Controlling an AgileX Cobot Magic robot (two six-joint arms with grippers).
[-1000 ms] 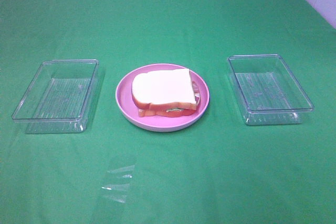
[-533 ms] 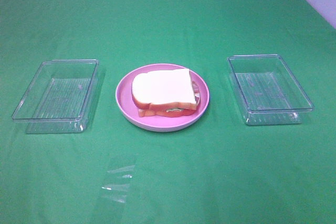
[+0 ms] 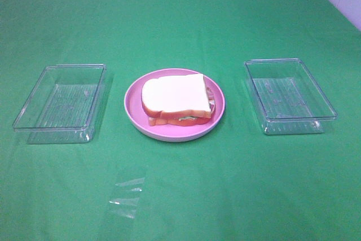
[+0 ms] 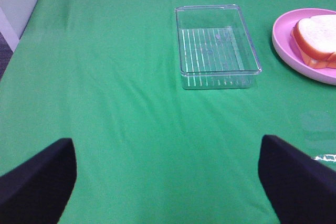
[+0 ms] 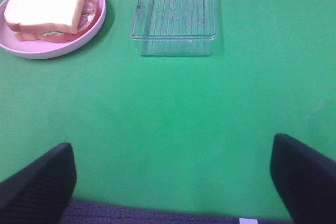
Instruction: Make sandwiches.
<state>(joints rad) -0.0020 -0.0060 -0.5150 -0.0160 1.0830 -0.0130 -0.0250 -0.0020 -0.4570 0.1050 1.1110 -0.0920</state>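
Nothing has moved since the earlier frames: the sandwich (image 3: 177,99) lies where it lay, and both trays and the plate keep their places. Taking the round pink plate (image 3: 134,111) as the landmark, the sandwich rests on it, its white top slice facing up, orange-brown crust along the edges, with a strip of light green lettuce and some reddish-pink bacon showing at the side between the two slices. To the left of the plate in the high view, a little apart from it, stands a clear plastic tray (image 3: 60,103) with a ribbed floor and nothing in it; to the right of the plate, about as far off, stands a second clear tray (image 3: 289,95), also with nothing inside. Nearer the camera than the plate, and slightly to its left, a small piece of clear plastic film (image 3: 127,197) lies flat on the green-covered worktop (image 3: 180,21). Neither arm appears in the high view. The left hand (image 4: 168,182) hangs over bare cloth on the near side of the left tray, its two dark fingers (image 4: 37,179) spread wide with nothing between them. The right hand (image 5: 173,179) is likewise wide open and holds nothing, above the worktop's near edge, well apart from the plate.
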